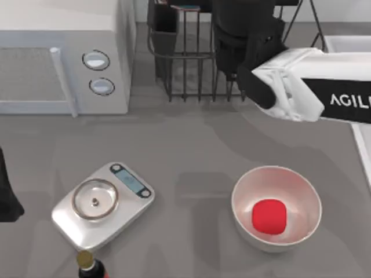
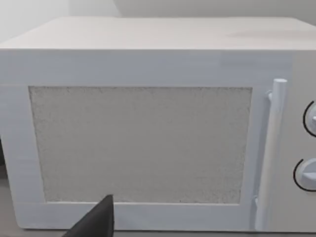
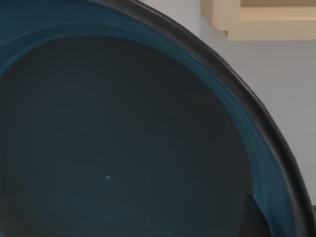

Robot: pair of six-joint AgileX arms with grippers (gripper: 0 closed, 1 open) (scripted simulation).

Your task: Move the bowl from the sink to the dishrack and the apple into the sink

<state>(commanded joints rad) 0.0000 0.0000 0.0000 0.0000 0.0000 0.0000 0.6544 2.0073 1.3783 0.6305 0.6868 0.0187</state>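
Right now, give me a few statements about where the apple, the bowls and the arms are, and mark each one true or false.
1. The apple lies inside the white bowl. True.
2. The right arm reaches over the dishrack. True.
3. The kitchen scale carries the apple. False: its pan is bare.
4. The microwave door hangs open. False: it is closed.
5. The right wrist view looks into the teal-blue bowl. True.
6. The apple sits in the sink. False: it is in the white bowl.
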